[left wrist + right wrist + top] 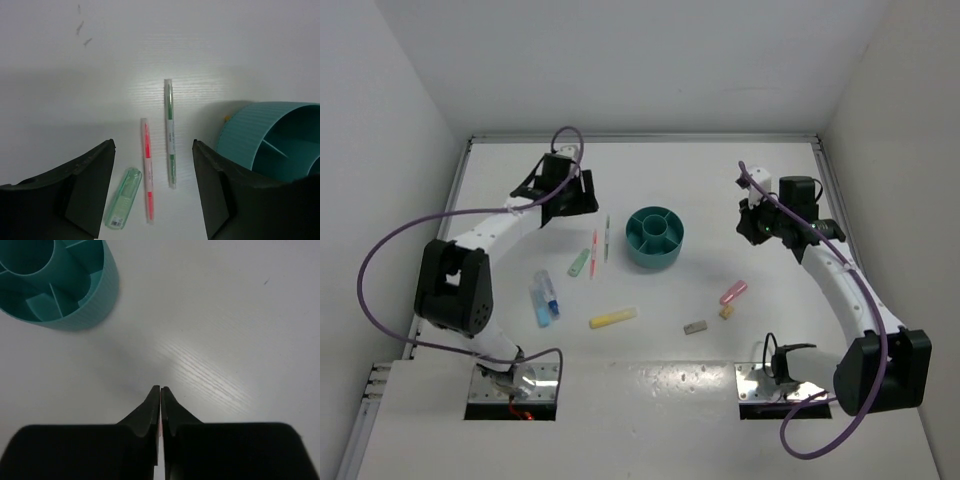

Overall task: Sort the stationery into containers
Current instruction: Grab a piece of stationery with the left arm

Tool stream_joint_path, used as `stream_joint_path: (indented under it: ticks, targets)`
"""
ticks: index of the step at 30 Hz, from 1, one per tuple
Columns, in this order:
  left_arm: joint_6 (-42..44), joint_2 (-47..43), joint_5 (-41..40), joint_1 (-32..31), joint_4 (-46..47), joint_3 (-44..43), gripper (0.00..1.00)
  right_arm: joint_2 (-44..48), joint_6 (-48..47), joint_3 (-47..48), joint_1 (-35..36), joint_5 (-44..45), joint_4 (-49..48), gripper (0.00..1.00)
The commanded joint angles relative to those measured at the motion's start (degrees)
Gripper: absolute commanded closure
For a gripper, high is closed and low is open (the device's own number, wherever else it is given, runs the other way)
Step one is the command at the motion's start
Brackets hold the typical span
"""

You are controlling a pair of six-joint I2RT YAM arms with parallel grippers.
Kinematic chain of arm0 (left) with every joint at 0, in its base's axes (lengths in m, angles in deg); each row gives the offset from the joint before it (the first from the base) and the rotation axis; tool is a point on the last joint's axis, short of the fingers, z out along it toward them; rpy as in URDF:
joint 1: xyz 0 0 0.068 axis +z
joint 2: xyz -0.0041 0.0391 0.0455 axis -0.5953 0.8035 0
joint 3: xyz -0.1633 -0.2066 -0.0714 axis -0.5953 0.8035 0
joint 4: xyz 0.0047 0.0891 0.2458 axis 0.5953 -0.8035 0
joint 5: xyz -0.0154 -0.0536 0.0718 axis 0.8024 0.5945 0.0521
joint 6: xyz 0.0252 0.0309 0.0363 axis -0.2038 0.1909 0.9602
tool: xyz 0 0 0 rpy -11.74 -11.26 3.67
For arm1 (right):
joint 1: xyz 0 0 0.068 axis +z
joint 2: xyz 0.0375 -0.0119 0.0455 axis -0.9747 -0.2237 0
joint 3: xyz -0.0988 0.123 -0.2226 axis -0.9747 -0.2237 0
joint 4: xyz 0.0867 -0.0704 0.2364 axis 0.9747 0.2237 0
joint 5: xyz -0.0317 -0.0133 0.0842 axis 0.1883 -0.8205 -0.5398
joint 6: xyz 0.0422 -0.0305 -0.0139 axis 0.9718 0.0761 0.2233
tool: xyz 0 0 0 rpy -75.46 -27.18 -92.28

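Observation:
The round teal organiser [655,237] stands mid-table; the compartments I can see hold nothing. It also shows in the left wrist view [260,140] and the right wrist view [75,315]. My left gripper [575,195] [153,144] is open and empty, above the table, with the pink pen [147,170], green pen [170,132] and mint marker [124,198] lying between and below its fingers. My right gripper [750,225] [160,388] is shut, above bare table right of the organiser. A thin pinkish sliver shows in its gap; I cannot tell what it is.
A blue marker [545,298], a yellow marker [613,318], a grey block [695,327], a tan block [726,312] and a pink marker [733,292] lie on the near half of the table. White walls close in the table at the left, back and right.

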Motion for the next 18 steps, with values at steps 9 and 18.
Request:
stream_joint_path:
  ticks: [9,18]
  targets:
    - [6.92,17.43,-9.63,-8.33,-8.51,-17.89,0.69,0.42,-0.2,2.5,-0.01,1.52,-1.31,0.62]
    - [5.78,23.4,-10.69,-8.33,-10.44,-22.01,0.52,1.65,-0.2,2.5,-0.01,1.51,-1.31,0.62]
